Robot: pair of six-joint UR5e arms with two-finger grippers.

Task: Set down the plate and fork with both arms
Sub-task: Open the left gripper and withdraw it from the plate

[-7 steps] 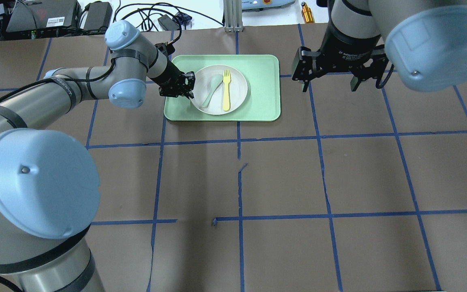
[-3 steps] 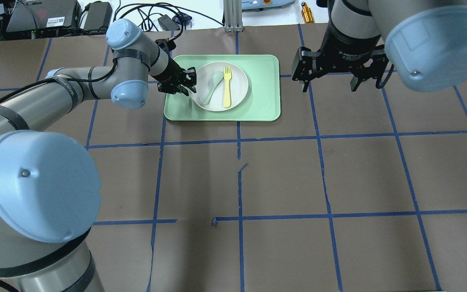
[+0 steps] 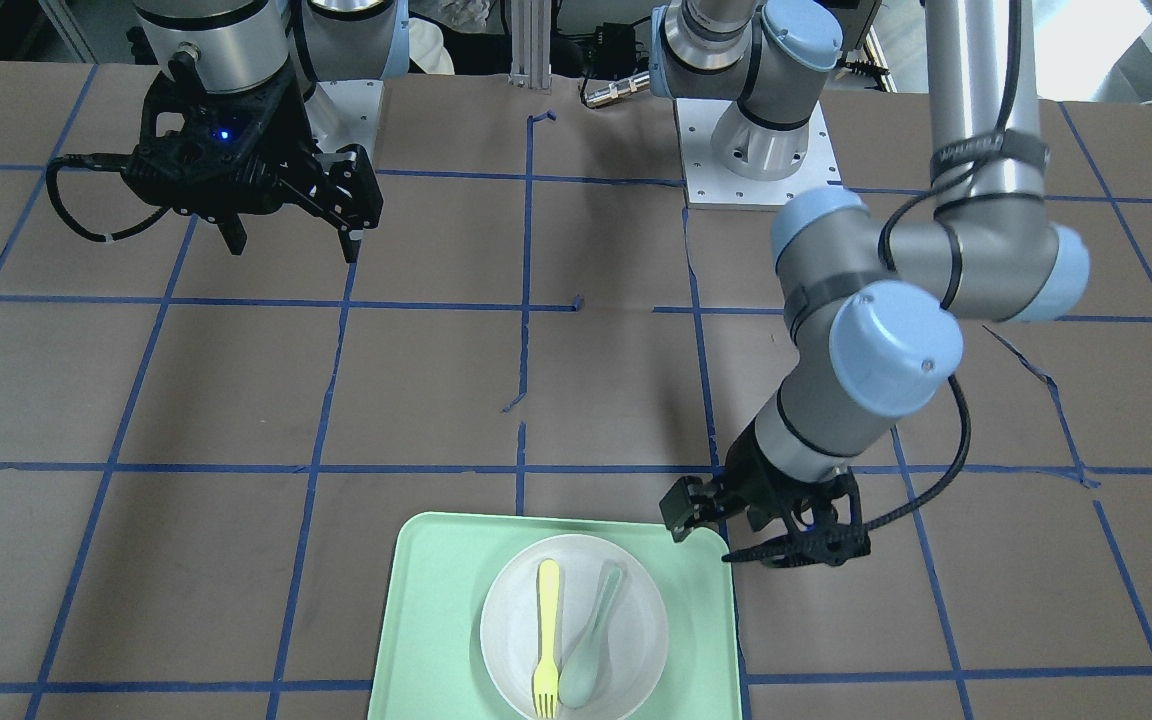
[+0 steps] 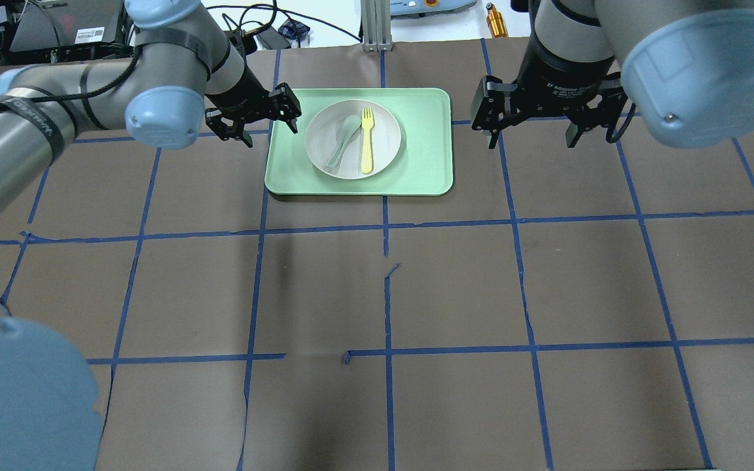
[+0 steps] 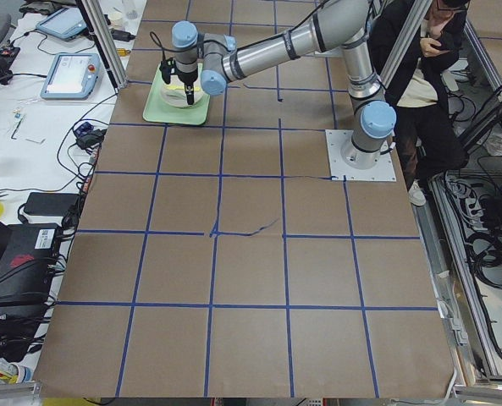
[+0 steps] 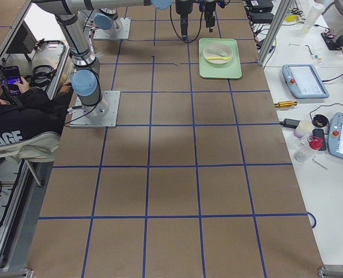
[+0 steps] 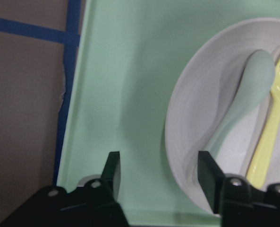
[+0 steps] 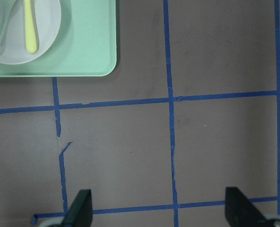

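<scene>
The off-white plate point(image 4: 383, 134) lies on the mint-green tray point(image 4: 423, 170) at the far middle of the table. The yellow fork point(image 4: 366, 140) lies on the plate, with a pale green spoon point(image 4: 341, 140) to its left. My left gripper point(image 4: 269, 129) is open and empty, above the tray's left edge, apart from the plate. In the left wrist view its fingers point(image 7: 112, 171) straddle bare tray point(image 7: 125, 94) and the plate's left rim point(image 7: 187, 113). My right gripper point(image 4: 527, 131) is open and empty, hovering right of the tray. The right wrist view shows the tray's corner point(image 8: 83, 56) and the fork point(image 8: 30, 23).
Brown paper with blue tape lines point(image 4: 387, 288) covers the table. Cables and power bricks point(image 4: 154, 23) lie beyond the far edge, with a metal post point(image 4: 374, 26) and a brass cylinder point(image 4: 496, 21). A seated person point(image 5: 424, 51) is beside the robot's base.
My left gripper has drawn back from the plate's left rim toward the tray's left edge, and its arm has swung up and left. The right arm has not moved.
</scene>
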